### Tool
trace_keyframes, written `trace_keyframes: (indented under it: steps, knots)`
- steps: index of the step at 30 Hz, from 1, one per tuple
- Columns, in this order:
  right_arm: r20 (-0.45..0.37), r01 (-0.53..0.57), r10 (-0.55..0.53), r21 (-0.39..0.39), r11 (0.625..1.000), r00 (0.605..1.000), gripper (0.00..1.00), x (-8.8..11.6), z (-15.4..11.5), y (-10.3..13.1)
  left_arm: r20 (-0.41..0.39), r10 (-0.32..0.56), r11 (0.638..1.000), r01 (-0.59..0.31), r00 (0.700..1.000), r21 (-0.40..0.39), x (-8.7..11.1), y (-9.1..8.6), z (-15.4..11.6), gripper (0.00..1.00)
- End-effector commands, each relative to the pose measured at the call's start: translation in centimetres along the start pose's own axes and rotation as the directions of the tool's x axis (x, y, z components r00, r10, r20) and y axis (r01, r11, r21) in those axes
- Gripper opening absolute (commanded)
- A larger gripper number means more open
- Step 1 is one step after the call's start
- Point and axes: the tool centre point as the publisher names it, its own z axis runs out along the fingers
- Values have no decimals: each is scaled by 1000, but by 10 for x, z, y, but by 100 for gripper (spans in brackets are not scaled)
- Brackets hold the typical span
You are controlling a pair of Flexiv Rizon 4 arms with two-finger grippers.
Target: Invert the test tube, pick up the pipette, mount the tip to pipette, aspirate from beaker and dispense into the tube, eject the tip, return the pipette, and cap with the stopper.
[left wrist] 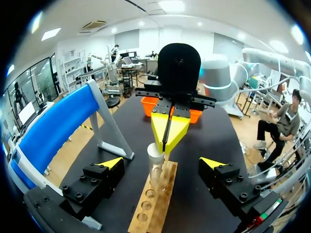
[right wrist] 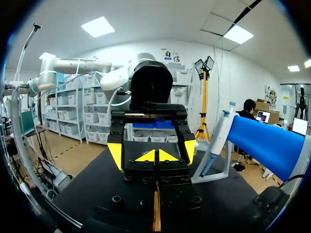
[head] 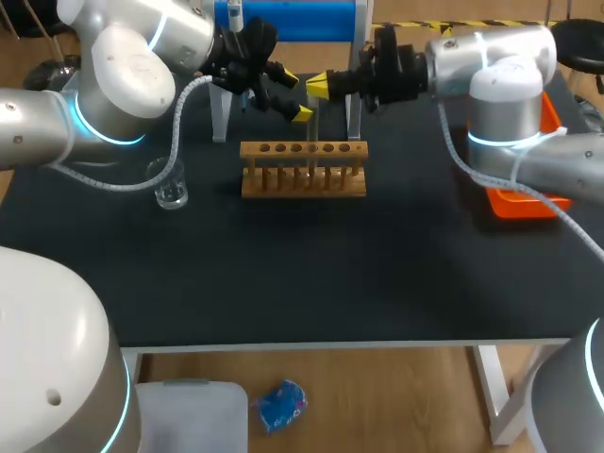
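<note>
by the table's (head: 283,274) far edge, closed right gripper (head: 318,87) hangs over the racked test tube (head: 314,137), open left gripper (head: 294,95) alongside.

Beaker (head: 171,192) looks clear glass, rack (head: 303,185) smooth wood (pale), table (head: 311,274) matt black.

Black desk (head: 311,274) with a wooden test tube rack (head: 303,170) at centre and a glass beaker (head: 171,184) to its left. Above the rack, the left tool (head: 294,96), tips spread, faces the right tool (head: 317,86), tips together. Orange tray (head: 528,203) at right.
</note>
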Motion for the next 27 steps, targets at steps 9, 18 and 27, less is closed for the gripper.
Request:
trace_keyframes:
  steps: [9,18,27]
  knots:
    - [-3,-18,18,-15,1000,1000,0,-8,2,-7,-3,-1,1000,1,1000,-6,-1,-1,0,100]
    - [-7,-38,38,-35,999,999,0,-10,4,-15,-3,-1,1000,1,1000,-6,-1,-1,0,100]
    - [-10,-65,64,-40,997,998,0,-10,7,-26,-3,-1,1000,1,1000,-6,-1,-1,0,100]
